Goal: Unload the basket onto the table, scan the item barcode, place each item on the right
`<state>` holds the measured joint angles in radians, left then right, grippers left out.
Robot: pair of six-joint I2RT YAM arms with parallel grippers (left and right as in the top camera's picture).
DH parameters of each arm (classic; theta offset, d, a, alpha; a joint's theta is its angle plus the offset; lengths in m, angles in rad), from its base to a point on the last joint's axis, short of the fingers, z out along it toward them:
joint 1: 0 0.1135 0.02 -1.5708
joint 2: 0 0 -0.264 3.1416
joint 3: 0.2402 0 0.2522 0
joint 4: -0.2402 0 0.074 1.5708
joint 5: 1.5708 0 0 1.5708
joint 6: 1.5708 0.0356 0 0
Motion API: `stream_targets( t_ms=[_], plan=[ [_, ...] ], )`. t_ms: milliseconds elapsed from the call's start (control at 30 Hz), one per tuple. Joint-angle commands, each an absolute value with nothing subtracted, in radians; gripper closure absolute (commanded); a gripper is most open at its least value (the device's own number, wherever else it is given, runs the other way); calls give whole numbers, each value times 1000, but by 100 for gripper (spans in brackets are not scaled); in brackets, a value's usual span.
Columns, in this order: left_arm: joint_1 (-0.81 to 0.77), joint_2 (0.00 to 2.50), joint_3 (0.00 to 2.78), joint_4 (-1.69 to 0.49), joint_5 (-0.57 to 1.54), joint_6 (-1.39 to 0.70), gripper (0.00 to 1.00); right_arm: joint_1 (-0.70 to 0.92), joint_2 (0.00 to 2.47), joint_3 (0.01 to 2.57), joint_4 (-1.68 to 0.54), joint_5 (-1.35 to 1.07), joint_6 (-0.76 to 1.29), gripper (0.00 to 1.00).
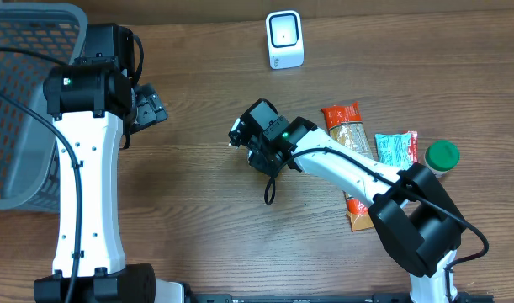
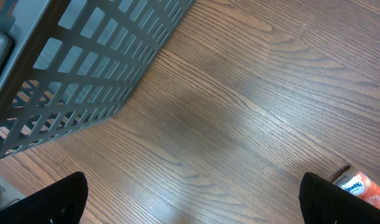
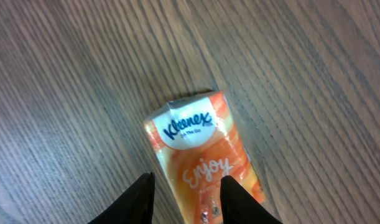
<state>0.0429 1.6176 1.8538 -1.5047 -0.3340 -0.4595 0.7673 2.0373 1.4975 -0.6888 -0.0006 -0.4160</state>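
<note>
— Wood surface point(image 1: 198, 219), gray basket point(image 1: 21, 84) far left, scanner point(image 1: 284, 39) at the back edge, its window white. Where was the item?
— Tissue pack point(image 3: 202, 149), orange, lay flat on the surface under the right jaws, logo up. It was well apart from the scanner.
— Right jaws?
— Partly spread over the pack's near end. One finger point(image 3: 143, 196) showed a gap to the pack's edge and the other overlapped it. Couldn't tell if they pinched it.
— Left?
— Left jaws were spread wide with nothing between them, over bare wood beside the basket.
— Step, best guess?
— Getting a proper hold for the scan. No barcode showed on the top face, so it was likely underneath or on an end. Best way was to grip across the narrow sides, centred, squeeze lightly since the wrapper looked soft, then lift and turn the coded face flat toward the scanner window. Keep fingers off the code.
— Risks?
— Slick film, so the pack could twist or slip. The snack packet point(image 1: 349, 126) and jar point(image 1: 442, 155) at right sat well clear.
</note>
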Motion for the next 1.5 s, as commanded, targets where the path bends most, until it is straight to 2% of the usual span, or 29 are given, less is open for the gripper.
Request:
stream_targets(
  t_ms=[0, 967, 1167, 1267, 1400, 1467],
  plan=[
    [46, 1623, 1859, -1506, -346, -441, 0, 769, 2007, 1492, -682, -31, -431, 63],
    [46, 1623, 1859, -1506, -346, -441, 0, 769, 2149, 1492, -661, -29, -461, 65],
    [46, 1623, 1859, -1506, -346, -441, 0, 769, 2155, 1492, -667, -47, -450, 84],
    [46, 1623, 1859, -1506, -346, -441, 0, 769, 2155, 1492, -672, -47, -444, 88],
    [46, 1623, 1859, -1506, -346, -441, 0, 769, 2155, 1492, -689, -47, -400, 88],
    [46, 1623, 1859, -1506, -346, -441, 0, 769, 2155, 1492, -706, -47, -391, 96]
  ],
)
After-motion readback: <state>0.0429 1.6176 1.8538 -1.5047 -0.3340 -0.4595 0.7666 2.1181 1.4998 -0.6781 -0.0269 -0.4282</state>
